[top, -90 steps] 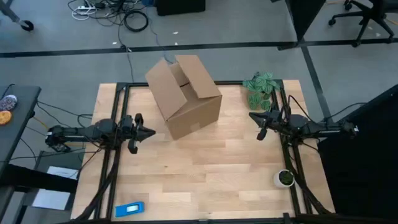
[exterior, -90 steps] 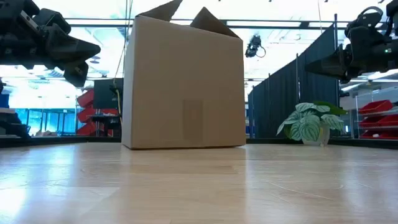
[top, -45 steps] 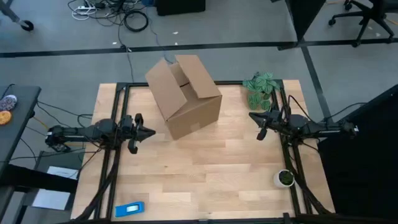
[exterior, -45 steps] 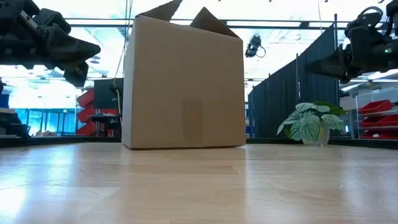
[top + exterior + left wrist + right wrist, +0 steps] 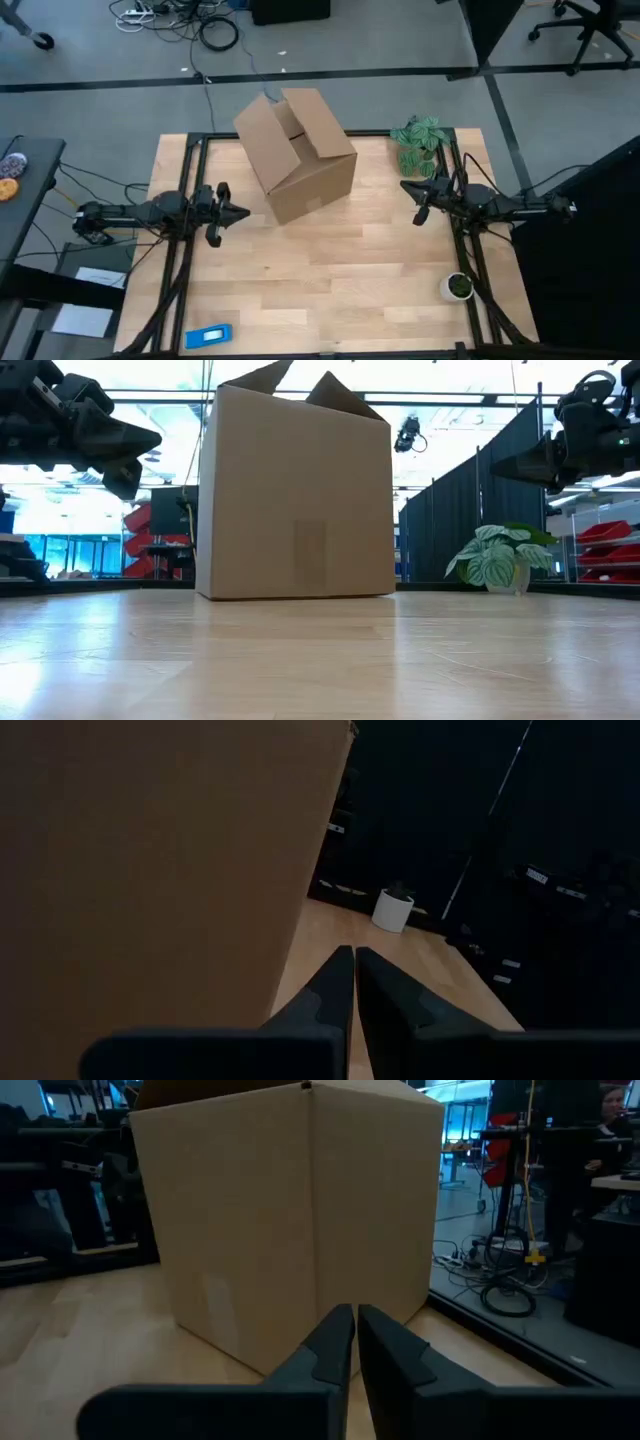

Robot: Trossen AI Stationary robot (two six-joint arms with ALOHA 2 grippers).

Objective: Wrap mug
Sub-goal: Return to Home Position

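Fingers of left gripper (image 5: 244, 212) and right gripper (image 5: 404, 184) pressed together, flanking open tan cardboard box (image 5: 297, 152).

No writing, label, brand, number or sign can be read in any view. The cardboard box (image 5: 296, 150) shows plain brown sides, and the faint rectangular patch on the side seen in the low view carries no legible marks. The small blue item (image 5: 209, 336) at the near edge of the tabletop (image 5: 330, 270) and the sheets of paper (image 5: 88, 300) beside it are too small to read.
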